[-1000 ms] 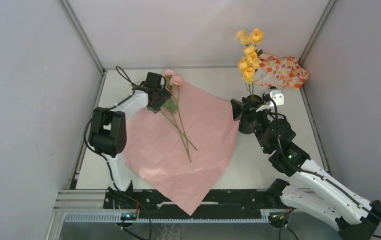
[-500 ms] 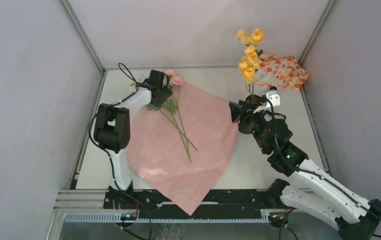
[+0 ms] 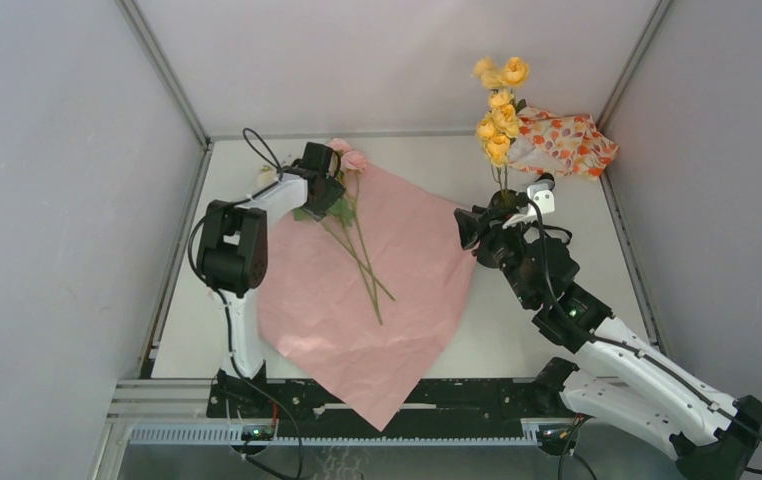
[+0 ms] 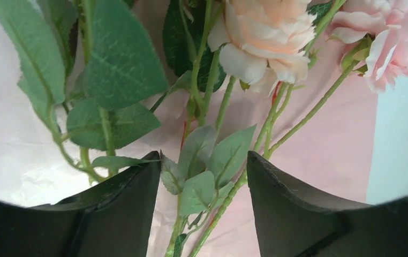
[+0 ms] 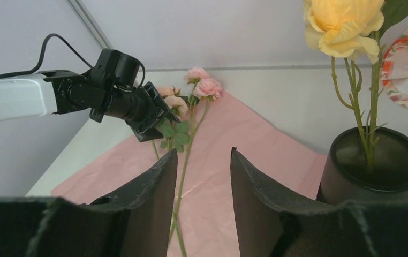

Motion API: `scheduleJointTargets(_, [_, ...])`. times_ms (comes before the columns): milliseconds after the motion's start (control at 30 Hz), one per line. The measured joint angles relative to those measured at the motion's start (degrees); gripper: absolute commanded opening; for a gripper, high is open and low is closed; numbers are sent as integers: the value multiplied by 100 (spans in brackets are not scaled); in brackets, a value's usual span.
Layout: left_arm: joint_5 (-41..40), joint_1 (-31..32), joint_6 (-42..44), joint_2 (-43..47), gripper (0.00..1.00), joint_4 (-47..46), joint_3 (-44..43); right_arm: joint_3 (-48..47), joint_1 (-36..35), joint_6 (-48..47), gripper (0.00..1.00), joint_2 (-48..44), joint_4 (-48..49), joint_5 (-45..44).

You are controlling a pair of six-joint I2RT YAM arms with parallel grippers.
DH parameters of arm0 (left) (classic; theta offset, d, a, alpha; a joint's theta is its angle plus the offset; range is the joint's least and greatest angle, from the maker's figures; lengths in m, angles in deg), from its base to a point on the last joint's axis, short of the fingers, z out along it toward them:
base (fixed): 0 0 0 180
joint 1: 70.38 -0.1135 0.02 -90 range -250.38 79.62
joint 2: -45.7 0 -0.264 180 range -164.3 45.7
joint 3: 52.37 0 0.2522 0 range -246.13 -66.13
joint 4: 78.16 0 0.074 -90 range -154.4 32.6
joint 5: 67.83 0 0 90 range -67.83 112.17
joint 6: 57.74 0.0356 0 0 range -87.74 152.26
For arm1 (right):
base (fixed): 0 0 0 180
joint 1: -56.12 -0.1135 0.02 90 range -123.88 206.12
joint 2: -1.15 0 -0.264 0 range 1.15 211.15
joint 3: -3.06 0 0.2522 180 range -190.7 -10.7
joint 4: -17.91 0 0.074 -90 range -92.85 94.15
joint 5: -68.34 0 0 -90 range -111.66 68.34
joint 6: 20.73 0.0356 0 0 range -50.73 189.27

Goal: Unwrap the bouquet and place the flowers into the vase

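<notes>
The lilac-pink wrapping paper (image 3: pixel 357 300) lies spread flat on the table (image 3: pixel 427 160), one corner hanging over the near edge between the two arm bases. The bouquet is thus already unwrapped. On the sheet lie the long green stems (image 3: pixel 362 260) of the flowers not yet moved, their cut ends toward the camera.

Further in, the right gripper (image 5: pixel 202 152) hangs just beside the vase (image 5: pixel 352 195) at the paper's right corner, jaws parted with nothing between them. The black vase already holds the yellow roses (image 3: pixel 499 120), which rise well above its rim.

At the far end of the sheet, the left gripper (image 4: pixel 203 156) is lowered over the stems just below the pink roses (image 3: pixel 347 157). Its fingers stand apart on either side of several stems and leaves, and its wrist view shows gaps on both sides, so nothing is pinched. In the far right corner sits the orange-and-white cloth bundle (image 3: pixel 562 142), well apart from the work.

The step in hand appears to be the pick-up of the pink and cream flowers. The next move calls for the left jaws to clamp on the stems rather than the leaves. The bunch must then be lifted clear of the paper and carried across to the vase, cut ends down, beside the stems already in it.
</notes>
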Motion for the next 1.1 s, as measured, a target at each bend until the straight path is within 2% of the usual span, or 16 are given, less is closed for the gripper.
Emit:
scheduleJointTargets(267, [52, -50, 2, -297, 58, -44, -186, 31, 0, 50, 49, 7, -28, -2])
scheduleJointTargets(467, [155, -96, 7, -313, 40, -133, -179, 31, 2, 70, 49, 7, -55, -2])
scheduleJointTargets(633, [304, -153, 7, -315, 15, -306, -72, 31, 2, 125, 49, 9, -59, -2])
scheduleJointTargets(700, [356, -164, 4, -315, 2, -402, 13, 31, 4, 151, 49, 9, -68, -2])
scheduleJointTargets(1100, [472, -177, 109, 63, 0, -713, 538, 31, 4, 271, 47, 68, -105, 15])
